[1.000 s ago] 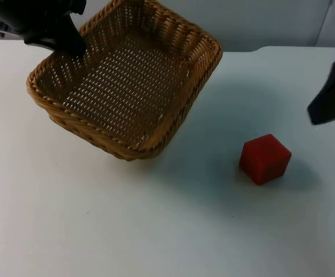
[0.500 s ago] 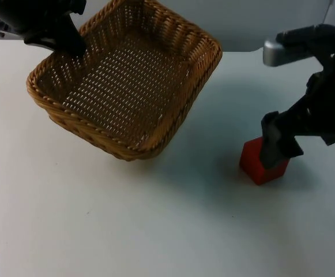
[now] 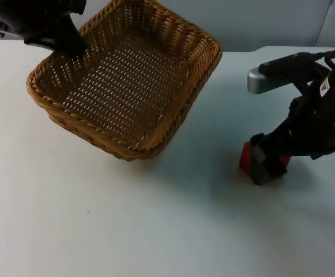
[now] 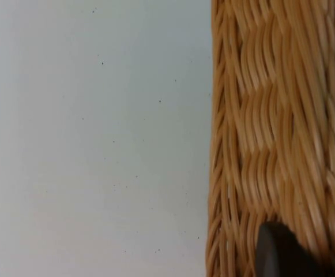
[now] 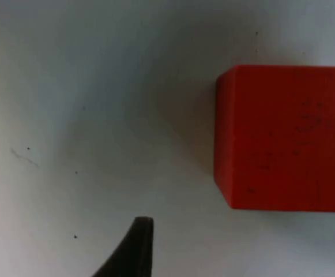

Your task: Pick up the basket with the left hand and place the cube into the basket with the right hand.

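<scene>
- Holding the rectangular woven wicker basket [image 3: 127, 81] by its far left rim, my left gripper [image 3: 69, 43] has it tilted with the open mouth towards the right arm's side, which I judge gives that arm a wide target for the drop.
- The left fingers [image 4: 282, 251] are clamped on the basket's braided rim [image 4: 271, 144], one black tip pressed against the weave; the white desk [image 4: 98, 138] lies beside the basket's wall in the left wrist view.
- The basket's near corner hangs low over the desk [image 3: 127, 219]; I cannot tell whether it touches the surface or clears it.
- On my right, the right gripper [image 3: 268, 161] is down at the small red cube [image 3: 247, 158], well apart from the basket and resting on the desk, covering most of it from above.
- In the right wrist view the red cube [image 5: 285, 135] sits to one side of a single black fingertip [image 5: 135, 248], with bare desk between them, so the fingers stand open and nothing is gripped yet.
- I read that gap as the reason for the low approach: the fingers need to straddle the cube before closing.
- By my reckoning the basket pickup is done and the cube grasp is the step in hand; the lift and the drop into the basket are not yet done.
- My concern is a nudge: the cube looks light enough to slide if one finger meets it first.
</scene>
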